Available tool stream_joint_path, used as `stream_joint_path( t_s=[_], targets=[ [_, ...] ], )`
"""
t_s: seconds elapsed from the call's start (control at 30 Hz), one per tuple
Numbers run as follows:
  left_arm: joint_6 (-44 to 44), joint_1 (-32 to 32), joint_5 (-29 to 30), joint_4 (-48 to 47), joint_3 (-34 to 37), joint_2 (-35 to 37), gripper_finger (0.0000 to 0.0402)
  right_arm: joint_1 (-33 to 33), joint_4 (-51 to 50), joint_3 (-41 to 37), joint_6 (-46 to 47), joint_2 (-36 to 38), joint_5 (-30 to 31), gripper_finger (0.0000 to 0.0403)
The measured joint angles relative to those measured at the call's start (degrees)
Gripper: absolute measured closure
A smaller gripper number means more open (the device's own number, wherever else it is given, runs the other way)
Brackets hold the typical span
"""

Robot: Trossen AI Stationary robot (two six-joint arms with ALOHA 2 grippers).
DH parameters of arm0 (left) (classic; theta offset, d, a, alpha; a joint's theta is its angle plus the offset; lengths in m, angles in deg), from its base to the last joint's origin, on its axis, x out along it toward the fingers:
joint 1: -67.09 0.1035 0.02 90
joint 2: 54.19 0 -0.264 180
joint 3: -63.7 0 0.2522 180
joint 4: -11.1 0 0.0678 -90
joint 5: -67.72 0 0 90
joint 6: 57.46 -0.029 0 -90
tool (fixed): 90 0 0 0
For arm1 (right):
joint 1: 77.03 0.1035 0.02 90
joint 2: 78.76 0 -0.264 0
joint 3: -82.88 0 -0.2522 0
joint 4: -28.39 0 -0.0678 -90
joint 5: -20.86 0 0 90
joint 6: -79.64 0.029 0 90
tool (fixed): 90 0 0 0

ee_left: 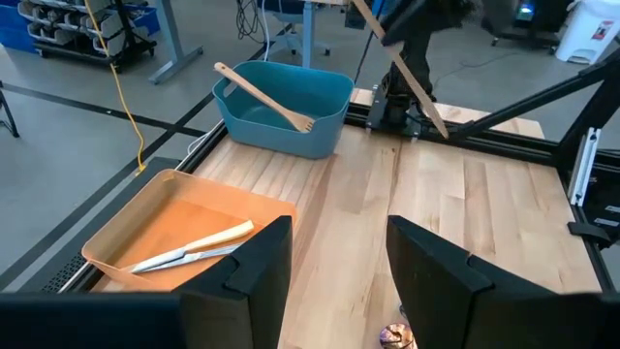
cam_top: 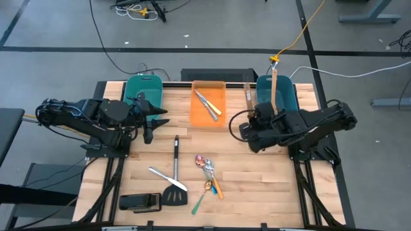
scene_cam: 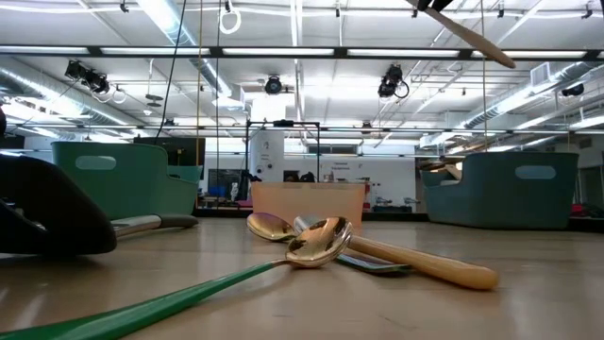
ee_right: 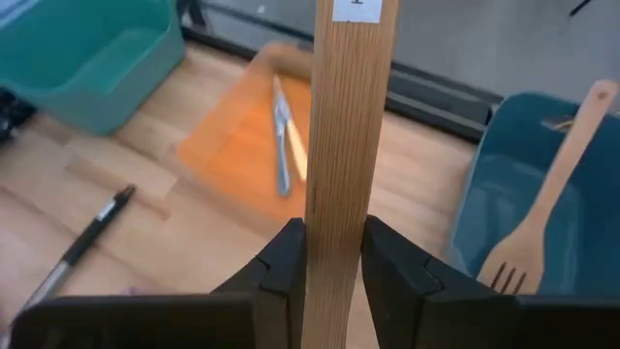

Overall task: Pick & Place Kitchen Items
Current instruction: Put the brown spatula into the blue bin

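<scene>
Wooden spatula (ee_right: 350,107) between right fingers (ee_right: 279,267)

Orange bin (cam_top: 209,122) btwn 2 teal bins (cam_top: 142,86) (cam_top: 286,90) — black block (cam_top: 140,203) nr table (cam_top: 257,186) edge

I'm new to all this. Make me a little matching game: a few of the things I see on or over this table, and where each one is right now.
Things:
1. wooden spatula with the label
2. wooden fork spatula
3. silver knives
4. black spatula

Places:
A. lying on the bare table
B. lying in the orange bin
C. clamped in the right tool
D. leaning inside the right-hand teal bin

Pairs: 1-C, 2-D, 3-B, 4-A

The left tool is open and holds nothing.
</scene>
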Motion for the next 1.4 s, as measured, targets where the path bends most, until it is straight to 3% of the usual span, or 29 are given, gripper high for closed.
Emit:
stream_joint_path(
  t_s=[0.5,0.73,1.17,1.4],
  targets=[
    [0.01,-0.01,0.0,0.0,0.0,0.0,0.0225,-12.47,0.47,-0.04,-13.28,0.76,0.88,0.0317],
    [-0.03,-0.01,0.02,-0.01,0.0,-0.01,0.0225,-18.78,9.09,-0.9,-23.88,0.76,-1.09,0.0317],
    [-0.01,0.0,0.0,0.0,0.0,-0.01,0.0225,-27.66,21.93,-11.09,-34.43,1.52,-9.29,0.0317],
    [-0.02,-0.01,0.01,0.0,0.0,-0.01,0.0225,-31.63,22.51,-13.33,-35.53,6.1,-7.66,0.0317]
  ],
)
